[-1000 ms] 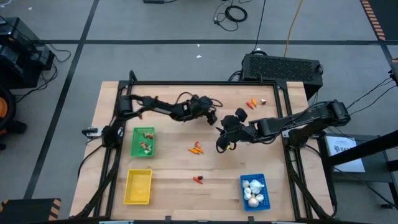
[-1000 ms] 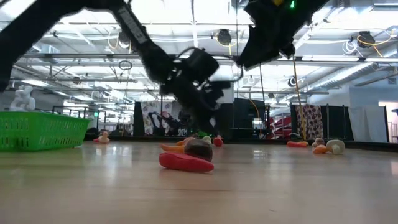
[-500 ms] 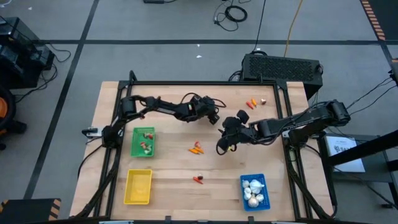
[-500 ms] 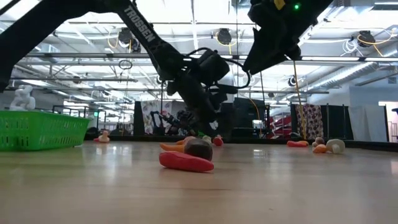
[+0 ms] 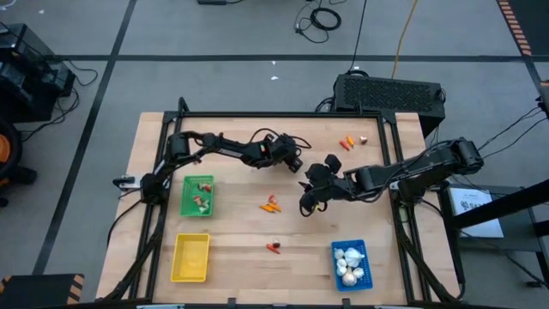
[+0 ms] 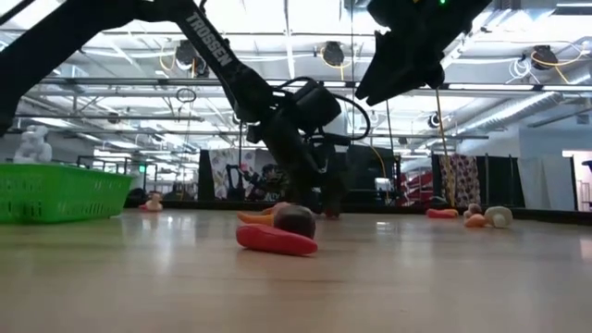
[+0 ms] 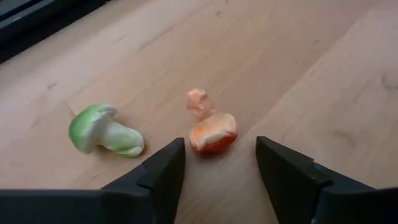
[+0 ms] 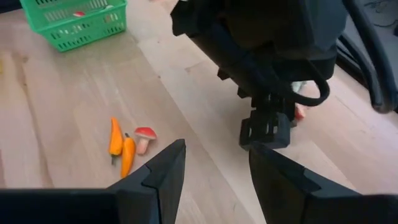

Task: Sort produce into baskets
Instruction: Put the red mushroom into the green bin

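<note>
Lower than before, the left arm, marked "TROSSEN" in white point(image 6: 205, 37), brings its left gripper point(image 7: 217, 163) down with fingers apart around an orange produce piece point(image 7: 210, 127), upper middle of the table point(image 5: 232, 249). Right gripper point(image 8: 211, 165) hovers beside, fingers apart, empty.

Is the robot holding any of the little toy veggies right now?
No, nothing is held. The left gripper is open around a small orange-and-red toy vegetable without pinching it, and the right gripper is open and empty.

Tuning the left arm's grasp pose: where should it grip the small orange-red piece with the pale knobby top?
Probably across the rounded lower body of the orange-red piece, from above. It lies between the left gripper's open fingers, clear of the green-capped white mushroom. The knobby top looks too narrow.
</note>
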Available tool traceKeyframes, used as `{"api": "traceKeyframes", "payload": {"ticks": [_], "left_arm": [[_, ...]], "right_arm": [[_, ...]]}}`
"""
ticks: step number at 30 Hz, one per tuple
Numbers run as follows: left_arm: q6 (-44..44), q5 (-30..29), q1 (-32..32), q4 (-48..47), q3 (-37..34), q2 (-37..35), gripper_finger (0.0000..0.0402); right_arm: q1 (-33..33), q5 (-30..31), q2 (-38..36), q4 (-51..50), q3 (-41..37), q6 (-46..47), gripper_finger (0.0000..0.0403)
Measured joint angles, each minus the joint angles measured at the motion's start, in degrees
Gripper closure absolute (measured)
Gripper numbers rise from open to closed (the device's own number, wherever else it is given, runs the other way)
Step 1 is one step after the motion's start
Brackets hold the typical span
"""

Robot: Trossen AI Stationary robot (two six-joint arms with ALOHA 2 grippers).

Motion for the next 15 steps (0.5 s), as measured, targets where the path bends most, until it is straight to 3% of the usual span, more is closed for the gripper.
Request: {"api": "traceKeyframes", "payload": {"ticks": [7,15], "left_arm": [[0.16,0.22,0.02,-0.15,0.00,0.00,0.0236],[4.86,0.59,-0.25,-5.14,0.04,-1.31,0.0311]], "right_arm": [[-0.03,0.07,0.00,0.27,-0.02,-1.69,0.0234],[-0.03,-0.05,0.00,0.44,-0.02,-2.08,0.0234]]}}
